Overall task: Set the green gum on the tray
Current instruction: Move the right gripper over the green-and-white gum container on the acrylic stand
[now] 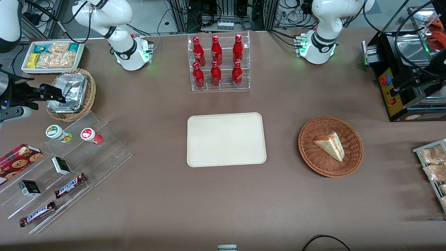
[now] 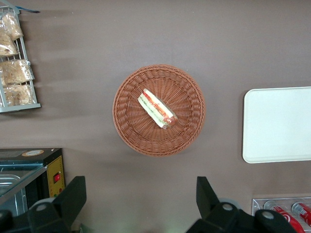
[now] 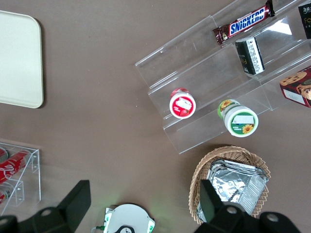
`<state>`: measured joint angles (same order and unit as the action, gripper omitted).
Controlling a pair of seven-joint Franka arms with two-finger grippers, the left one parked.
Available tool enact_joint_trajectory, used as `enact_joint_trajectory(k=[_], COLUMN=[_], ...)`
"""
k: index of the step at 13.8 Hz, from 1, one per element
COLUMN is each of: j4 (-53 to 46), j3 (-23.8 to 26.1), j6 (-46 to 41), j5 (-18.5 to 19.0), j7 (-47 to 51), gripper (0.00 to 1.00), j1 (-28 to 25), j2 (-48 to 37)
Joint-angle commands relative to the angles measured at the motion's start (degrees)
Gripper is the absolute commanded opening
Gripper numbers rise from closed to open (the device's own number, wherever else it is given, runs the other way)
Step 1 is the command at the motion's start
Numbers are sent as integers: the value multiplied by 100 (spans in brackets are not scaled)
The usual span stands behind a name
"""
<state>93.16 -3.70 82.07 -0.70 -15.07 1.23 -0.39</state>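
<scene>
The green gum (image 1: 57,132) has a white lid with a green-yellow mark and stands on the top step of a clear stepped stand (image 1: 104,153), beside a like bottle with a red lid (image 1: 90,135). It also shows in the right wrist view (image 3: 239,118), as does the red one (image 3: 182,103). The cream tray (image 1: 226,139) lies bare at the table's middle and shows in the right wrist view (image 3: 19,58). My right gripper (image 1: 57,94) hovers high over the foil basket, farther from the front camera than the green gum. Its fingers (image 3: 80,199) are spread wide, with nothing between them.
A wicker basket of foil packets (image 1: 71,94) sits under the gripper. The stand also holds Snickers bars (image 1: 69,185), small boxes and a cookie box (image 1: 19,158). A rack of red bottles (image 1: 219,62), a basket with a sandwich (image 1: 330,146) and a white snack bin (image 1: 52,55) are on the table.
</scene>
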Motion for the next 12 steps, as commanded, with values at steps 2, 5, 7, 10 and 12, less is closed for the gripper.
enact_joint_trajectory(k=[2,5,7,10,12], j4=[-43,27,53,474,606], j3=[0,0,0,-8,-35], j6=[46,81,177,713,924], j5=[-27,-36,-44,26,35], j7=[57,-39,-136,-398,-1388], gripper=[100,100,100,100,100], j1=[0,0,9,26,88], j2=[65,153,206,127,179])
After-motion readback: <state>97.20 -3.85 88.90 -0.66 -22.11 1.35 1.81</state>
